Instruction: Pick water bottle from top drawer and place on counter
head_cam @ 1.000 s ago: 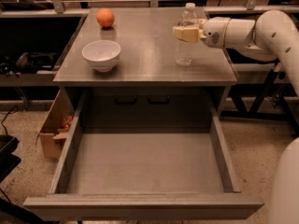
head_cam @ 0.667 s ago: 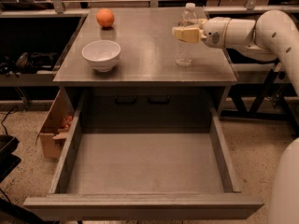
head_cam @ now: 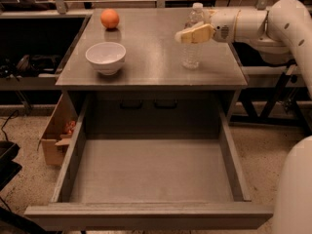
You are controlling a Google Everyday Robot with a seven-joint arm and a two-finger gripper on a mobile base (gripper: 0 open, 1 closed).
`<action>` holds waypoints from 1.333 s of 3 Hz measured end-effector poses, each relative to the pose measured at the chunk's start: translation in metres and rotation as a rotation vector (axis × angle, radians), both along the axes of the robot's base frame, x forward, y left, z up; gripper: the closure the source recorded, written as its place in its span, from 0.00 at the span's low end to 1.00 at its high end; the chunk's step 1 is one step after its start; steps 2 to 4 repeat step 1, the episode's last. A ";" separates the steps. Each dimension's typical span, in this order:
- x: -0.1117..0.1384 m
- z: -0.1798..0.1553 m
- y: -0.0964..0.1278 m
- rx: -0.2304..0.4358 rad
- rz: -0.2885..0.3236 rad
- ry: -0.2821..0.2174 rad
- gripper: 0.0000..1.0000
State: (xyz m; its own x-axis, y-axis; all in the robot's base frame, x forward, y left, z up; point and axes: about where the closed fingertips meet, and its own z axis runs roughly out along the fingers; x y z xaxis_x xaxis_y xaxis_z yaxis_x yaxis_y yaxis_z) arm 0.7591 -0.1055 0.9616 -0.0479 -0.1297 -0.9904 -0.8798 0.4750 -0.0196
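The water bottle, clear and ribbed with a white cap, stands upright on the grey counter at its right side. My gripper reaches in from the right at the bottle's upper half, with its tan fingers open around it. The top drawer is pulled fully out below the counter, and its flat grey floor is bare.
A white bowl sits on the counter's left side, with an orange behind it at the far left corner. A cardboard box stands on the floor left of the drawer. My white arm spans the right side.
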 end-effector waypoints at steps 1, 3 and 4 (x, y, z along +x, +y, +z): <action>-0.042 0.096 0.030 -0.120 0.151 -0.150 0.00; -0.042 0.096 0.030 -0.120 0.151 -0.150 0.00; -0.042 0.096 0.030 -0.120 0.151 -0.150 0.00</action>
